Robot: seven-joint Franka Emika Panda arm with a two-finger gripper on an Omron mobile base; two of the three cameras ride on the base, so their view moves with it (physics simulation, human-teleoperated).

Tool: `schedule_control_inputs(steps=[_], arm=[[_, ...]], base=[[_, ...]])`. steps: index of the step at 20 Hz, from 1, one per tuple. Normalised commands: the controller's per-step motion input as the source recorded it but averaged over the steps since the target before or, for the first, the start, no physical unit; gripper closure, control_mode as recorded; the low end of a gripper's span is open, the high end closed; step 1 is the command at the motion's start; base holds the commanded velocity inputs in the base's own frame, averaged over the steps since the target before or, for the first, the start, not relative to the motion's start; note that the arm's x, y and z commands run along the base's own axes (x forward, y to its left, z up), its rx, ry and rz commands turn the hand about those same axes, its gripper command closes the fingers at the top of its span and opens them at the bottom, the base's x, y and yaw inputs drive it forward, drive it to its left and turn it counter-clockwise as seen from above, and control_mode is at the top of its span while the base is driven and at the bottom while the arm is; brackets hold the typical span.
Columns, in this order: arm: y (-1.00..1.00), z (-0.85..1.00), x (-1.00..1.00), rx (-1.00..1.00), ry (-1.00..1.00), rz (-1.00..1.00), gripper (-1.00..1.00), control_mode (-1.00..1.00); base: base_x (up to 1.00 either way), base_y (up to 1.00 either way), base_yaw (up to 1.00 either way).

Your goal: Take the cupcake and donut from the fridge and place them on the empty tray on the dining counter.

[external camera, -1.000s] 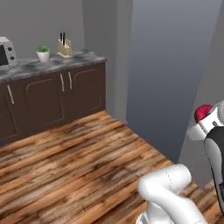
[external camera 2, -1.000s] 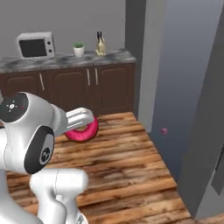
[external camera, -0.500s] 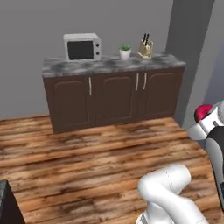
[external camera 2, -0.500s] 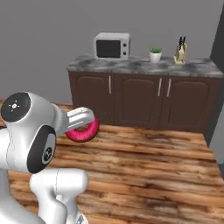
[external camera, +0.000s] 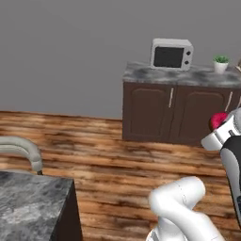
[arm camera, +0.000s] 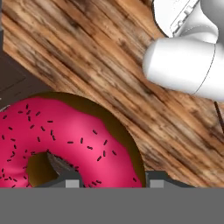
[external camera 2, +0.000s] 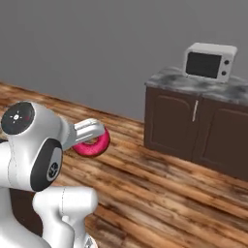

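Note:
My gripper (external camera 2: 96,137) is shut on the donut (external camera 2: 92,146), a ring with glossy red-pink icing, held in the air above the wooden floor. In the hand view the donut (arm camera: 65,140) shows dark sprinkles and a brown underside, and it sits between my gripper (arm camera: 113,182) tips. A red edge of the donut (external camera: 217,120) peeks out beside the arm at the right of the left base view. A corner of the dining counter (external camera: 28,207) with its grey marbled top lies at the lower left. The cupcake, the fridge and the tray are out of view.
A dark brown cabinet (external camera: 174,113) with a marbled top stands against the grey wall, with a white microwave (external camera: 171,53) and a small potted plant (external camera: 220,64) on it. A pale chair back (external camera: 21,150) stands by the counter corner. Wooden floor (external camera 2: 160,193) lies between.
The whole picture has swung as the base turned: the cabinet and microwave slid rightward, the grey fridge panels left the views, and the counter corner came in. The donut stays in my gripper.

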Motion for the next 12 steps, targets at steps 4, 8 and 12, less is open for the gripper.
schedule_control_inputs(steps=[4, 8, 12], arm=[[0.0, 0.0, 0.0, 0.0, 0.0, 0.0, 1.0, 1.0], [0.0, 0.0, 0.0, 0.0, 0.0, 0.0, 1.0, 1.0], [0.0, 0.0, 0.0, 0.0, 0.0, 0.0, 1.0, 1.0]], base=[[0.54, 0.3, 0.58], [0.94, 0.1, 0.5], [0.96, -0.84, 0.11]])
